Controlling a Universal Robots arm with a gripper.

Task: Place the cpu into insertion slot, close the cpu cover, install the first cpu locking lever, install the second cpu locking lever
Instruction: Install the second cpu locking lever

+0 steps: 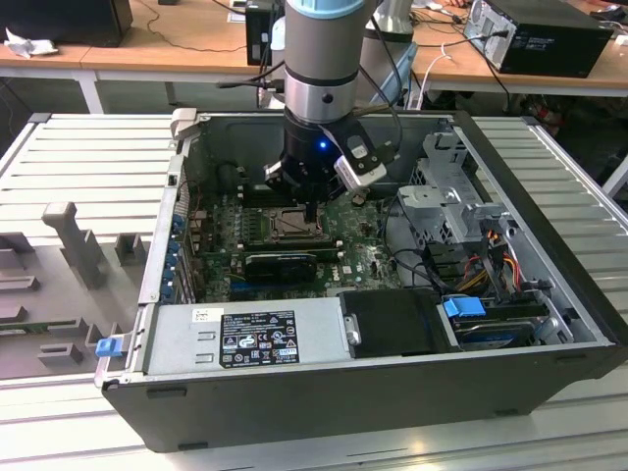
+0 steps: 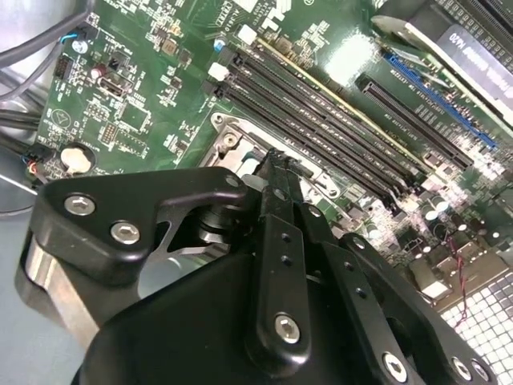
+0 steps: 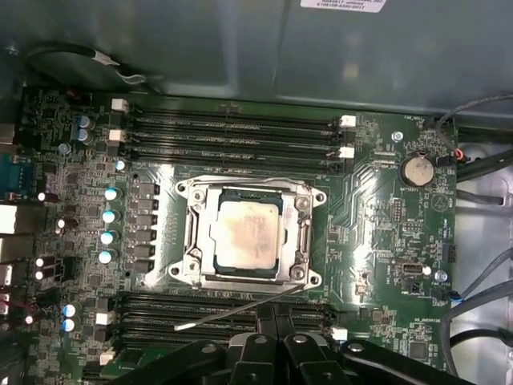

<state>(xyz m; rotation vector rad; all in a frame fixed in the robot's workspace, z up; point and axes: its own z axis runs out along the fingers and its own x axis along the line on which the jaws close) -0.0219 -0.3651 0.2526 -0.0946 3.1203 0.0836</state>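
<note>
So in the exterior view there's an open tower case (image 1: 549, 275) lying on its side, with the green motherboard (image 1: 368, 257), a drive cage and the power supply (image 1: 245, 339) inside; the supply has a label sticker, too small to read. The arm's gripper (image 1: 310, 214) hangs right over the insertion slot (image 1: 291, 225). In the second wrist view the gripper (image 2: 276, 168) looks pinched together with nothing between the tips, right by the socket edge next to the black memory slots (image 2: 337, 120). In the first wrist view the cpu (image 3: 248, 234) sits in the insertion slot (image 3: 189, 210), cpu cover (image 3: 303, 233) down around it, and a thin lever (image 3: 232, 311) sticks out loose beside it.
</note>
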